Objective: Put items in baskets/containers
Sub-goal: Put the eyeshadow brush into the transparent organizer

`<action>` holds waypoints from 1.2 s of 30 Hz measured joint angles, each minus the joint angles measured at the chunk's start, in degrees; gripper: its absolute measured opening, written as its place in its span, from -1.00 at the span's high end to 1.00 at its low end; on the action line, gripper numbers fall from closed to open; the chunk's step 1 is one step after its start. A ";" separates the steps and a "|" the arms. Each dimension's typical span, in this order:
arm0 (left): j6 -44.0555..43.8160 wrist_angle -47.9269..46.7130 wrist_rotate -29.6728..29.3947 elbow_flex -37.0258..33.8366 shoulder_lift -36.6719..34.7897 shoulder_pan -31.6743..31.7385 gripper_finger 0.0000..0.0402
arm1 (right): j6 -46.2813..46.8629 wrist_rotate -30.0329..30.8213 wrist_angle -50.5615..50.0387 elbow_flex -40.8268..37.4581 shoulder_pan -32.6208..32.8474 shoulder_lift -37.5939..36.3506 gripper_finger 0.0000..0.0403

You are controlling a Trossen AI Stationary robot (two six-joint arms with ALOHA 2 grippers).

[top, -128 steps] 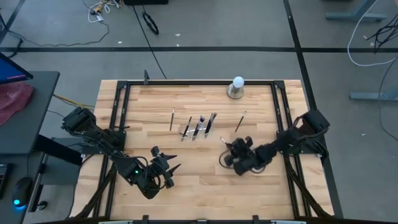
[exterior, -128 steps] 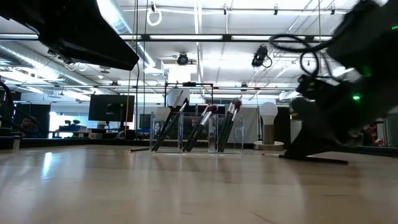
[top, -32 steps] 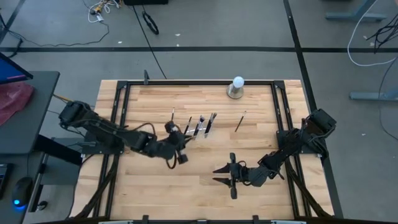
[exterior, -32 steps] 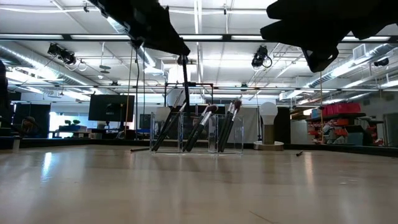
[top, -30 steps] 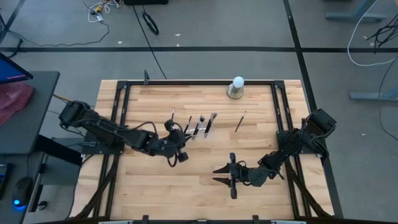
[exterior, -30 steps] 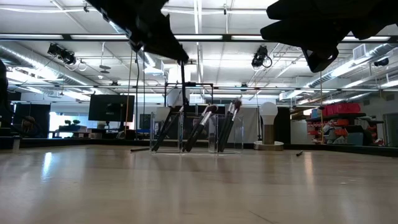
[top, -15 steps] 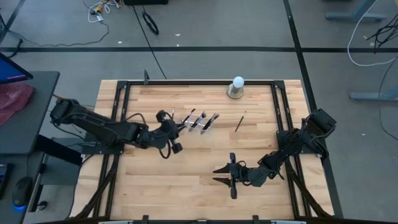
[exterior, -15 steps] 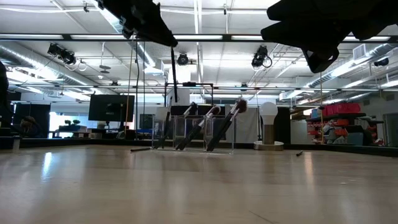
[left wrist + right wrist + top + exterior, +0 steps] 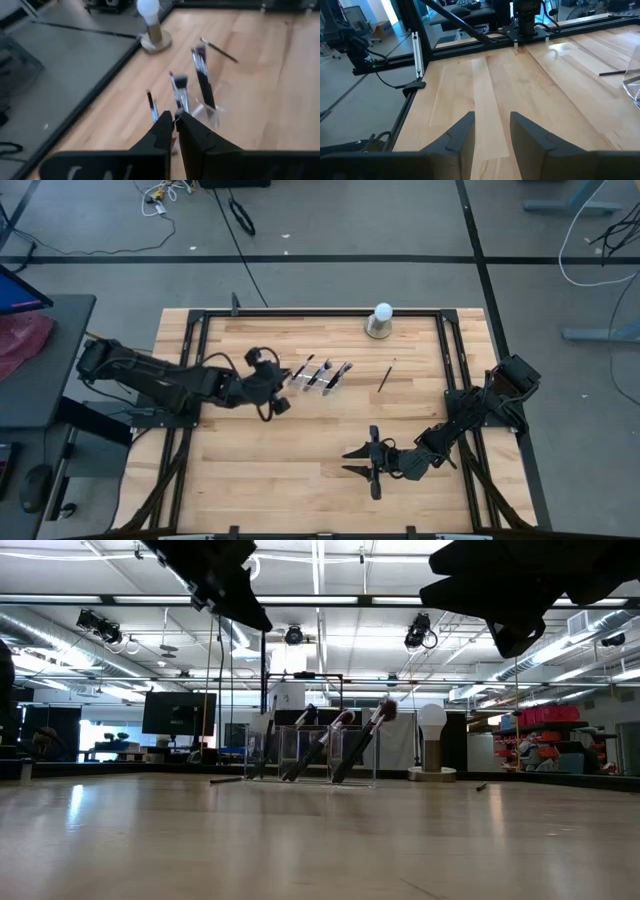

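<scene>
A clear holder [image 9: 318, 380] stands left of the table's middle, toward the far edge, with three dark brushes [image 9: 322, 372] leaning in its compartments [image 9: 335, 745]. My left gripper [image 9: 278, 378] hovers just left of it, shut on a thin dark brush [image 9: 263, 680] that hangs down beside the holder's left end. One loose brush [image 9: 386, 376] lies on the table to the right of the holder. Another [image 9: 225, 780] lies to its left. My right gripper [image 9: 365, 461] is near the front right of the table, open [image 9: 492, 130], with nothing between its fingers. My left gripper pinches the brush's upper end [image 9: 263, 640] between its two shut fingers [image 9: 165, 125], coming from the left and slanting down. The brush hangs upright below the fingers. Whether its lower end is inside the holder or touches it, I cannot tell.
A white ball on a grey base [image 9: 381, 320] stands at the far edge, right of the holder. Bare wood lies between the two arms and along the near edge. A black frame [image 9: 200, 315] borders the table top.
My left gripper has carried the hanging brush toward the table's far and left edges, from in front of the holder to its left end. The holder has turned about and shifted a little, and its three brushes now lean lower.
</scene>
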 joint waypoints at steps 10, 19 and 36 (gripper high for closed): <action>-0.90 1.77 10.08 0.00 -0.02 1.97 0.90 | 0.00 0.00 -0.08 0.00 0.00 0.01 0.39; -1.59 1.27 10.73 0.00 -0.04 2.62 0.90 | 0.00 0.00 -0.10 0.00 0.00 0.01 0.39; 1.64 0.79 7.79 1.70 -1.38 5.45 0.90 | 0.46 0.00 -0.32 0.00 -0.39 0.01 0.39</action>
